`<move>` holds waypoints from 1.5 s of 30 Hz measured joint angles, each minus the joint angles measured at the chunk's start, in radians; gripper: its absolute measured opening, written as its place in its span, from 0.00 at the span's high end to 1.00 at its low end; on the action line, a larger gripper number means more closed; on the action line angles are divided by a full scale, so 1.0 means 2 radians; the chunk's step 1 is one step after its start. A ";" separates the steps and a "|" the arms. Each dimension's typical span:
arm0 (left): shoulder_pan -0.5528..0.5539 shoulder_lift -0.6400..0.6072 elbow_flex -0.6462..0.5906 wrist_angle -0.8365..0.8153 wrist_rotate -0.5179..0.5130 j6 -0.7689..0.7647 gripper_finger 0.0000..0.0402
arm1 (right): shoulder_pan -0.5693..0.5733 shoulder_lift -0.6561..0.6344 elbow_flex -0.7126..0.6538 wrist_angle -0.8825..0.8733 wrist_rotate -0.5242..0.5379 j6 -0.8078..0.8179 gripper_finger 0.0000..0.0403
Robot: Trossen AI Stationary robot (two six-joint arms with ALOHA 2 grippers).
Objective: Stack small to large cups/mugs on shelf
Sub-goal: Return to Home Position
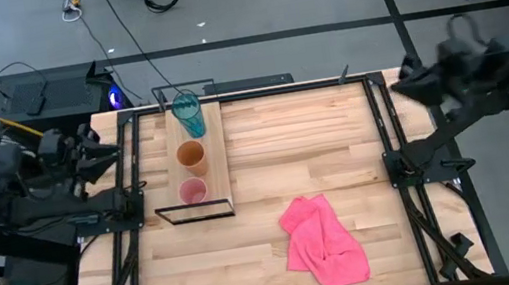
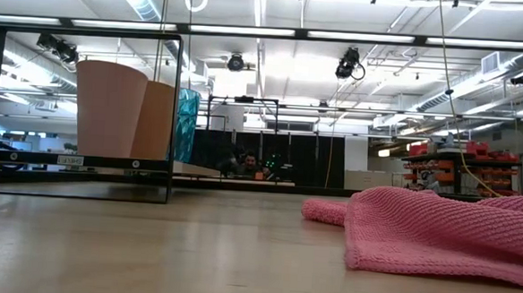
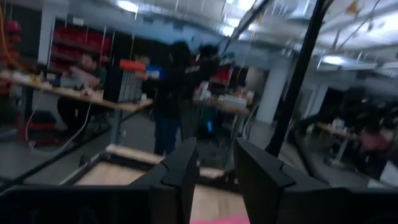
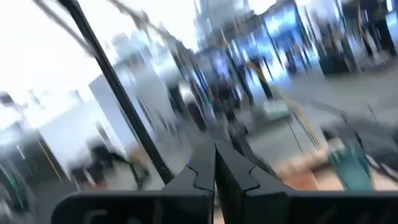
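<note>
— Where is the left gripper point(image 1: 106, 152) from where you stand?
— Hanging over the left edge of the tabletop point(image 1: 284, 138), high above the wood. Its fingers point(image 3: 180, 180) are a little apart with nothing between them.
— What's nearest to it?
— The shelf point(image 1: 217, 153), just inboard of it, with its long side running across in front of the fingertips. Only a narrow strip of table lies between that gripper and the shelf's near edge.
— And the cups?
— All three stand upright on the shelf in one line. The orange cup point(image 1: 191, 155) is in the middle, about level with the gripper. The pink cup point(image 1: 192, 190) is off to one side of it at the front end, close to the shelf's short edge. The teal cup point(image 1: 189, 114) is off to the other side at the back end. Each is near its neighbour and none sits inside another.
— Any room beyond that?
— Plenty. Past the shelf's far edge the wood runs wide and open toward the opposite side. Only the pink cloth point(image 1: 322, 242) breaks it, crumpled toward the front edge and well apart from the shelf.
— And the right gripper point(image 1: 409, 81)?
— Farthest from the left one, off the table's right edge near the back corner, fingers pressed together on nothing
</note>
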State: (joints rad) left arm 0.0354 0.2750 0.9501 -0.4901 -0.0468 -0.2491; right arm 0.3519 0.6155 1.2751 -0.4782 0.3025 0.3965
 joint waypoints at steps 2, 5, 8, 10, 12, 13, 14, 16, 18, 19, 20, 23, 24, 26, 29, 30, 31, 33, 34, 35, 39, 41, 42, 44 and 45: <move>0.000 -0.018 -0.009 0.010 0.000 -0.010 0.71 | 0.000 -0.043 -0.043 0.047 -0.019 -0.004 0.97; 0.000 -0.043 -0.037 0.034 0.000 -0.021 0.70 | 0.000 -0.095 -0.113 0.103 -0.044 -0.006 0.97; 0.000 -0.060 -0.072 0.050 0.000 -0.026 0.69 | 0.000 -0.142 -0.170 0.139 -0.043 -0.005 0.96; 0.000 -0.070 -0.091 0.063 0.000 -0.029 0.69 | 0.000 -0.174 -0.202 0.157 -0.043 0.006 0.96; 0.000 -0.079 -0.107 0.065 0.000 -0.035 0.69 | 0.000 -0.202 -0.235 0.172 -0.048 0.014 0.96; 0.000 -0.082 -0.113 0.069 0.000 -0.038 0.70 | 0.000 -0.215 -0.251 0.185 -0.051 0.017 0.97; 0.000 -0.086 -0.119 0.069 0.000 -0.040 0.70 | 0.000 -0.228 -0.268 0.202 -0.051 0.017 0.97; 0.000 -0.091 -0.131 0.077 0.000 -0.043 0.71 | 0.000 -0.255 -0.297 0.224 -0.053 0.021 0.97; 0.000 -0.098 -0.145 0.086 0.000 -0.049 0.71 | 0.000 -0.278 -0.327 0.232 -0.053 0.027 0.97; 0.000 -0.101 -0.151 0.096 0.000 -0.049 0.71 | 0.000 -0.289 -0.342 0.232 -0.053 0.028 0.97; 0.000 -0.105 -0.158 0.102 0.000 -0.050 0.70 | 0.000 -0.299 -0.355 0.240 -0.053 0.029 0.97; 0.000 -0.126 -0.182 0.126 0.000 -0.053 0.69 | 0.000 -0.307 -0.381 0.278 -0.053 0.034 0.97; 0.000 -0.132 -0.190 0.134 0.000 -0.053 0.69 | 0.000 -0.307 -0.385 0.273 -0.059 0.035 0.97; 0.000 -0.136 -0.201 0.146 0.000 -0.053 0.68 | 0.000 -0.304 -0.390 0.278 -0.069 0.039 0.97; 0.000 -0.135 -0.203 0.147 0.000 -0.053 0.68 | 0.000 -0.307 -0.400 0.280 -0.063 0.044 0.97; 0.000 -0.135 -0.205 0.152 0.000 -0.054 0.68 | 0.000 -0.307 -0.405 0.280 -0.062 0.048 0.97; 0.000 -0.136 -0.209 0.153 0.000 -0.055 0.69 | 0.000 -0.307 -0.411 0.283 -0.062 0.049 0.97; 0.000 -0.135 -0.216 0.142 0.000 -0.061 0.69 | 0.000 -0.307 -0.426 0.299 -0.062 0.052 0.97; 0.000 -0.135 -0.217 0.145 0.000 -0.062 0.70 | 0.000 -0.307 -0.436 0.307 -0.062 0.054 0.97; 0.000 -0.135 -0.221 0.152 0.000 -0.063 0.70 | 0.000 -0.307 -0.446 0.314 -0.062 0.055 0.96; 0.000 -0.135 -0.276 0.167 -0.001 -0.090 0.69 | 0.000 -0.307 -0.487 0.339 -0.066 0.064 0.96; 0.000 -0.135 -0.310 0.213 -0.001 -0.105 0.68 | 0.000 -0.307 -0.506 0.347 -0.068 0.067 0.96; 0.000 -0.136 -0.327 0.237 -0.002 -0.109 0.68 | 0.000 -0.307 -0.513 0.350 -0.068 0.071 0.96; 0.000 -0.135 -0.362 0.270 -0.002 -0.115 0.67 | 0.000 -0.307 -0.526 0.363 -0.068 0.076 0.97; 0.000 -0.135 -0.374 0.288 -0.002 -0.116 0.67 | 0.000 -0.307 -0.533 0.368 -0.068 0.081 0.97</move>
State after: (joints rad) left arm 0.0353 0.0053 0.2029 0.0860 -0.0509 -0.4816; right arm 0.3511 0.0017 0.2098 0.2582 0.1673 0.5577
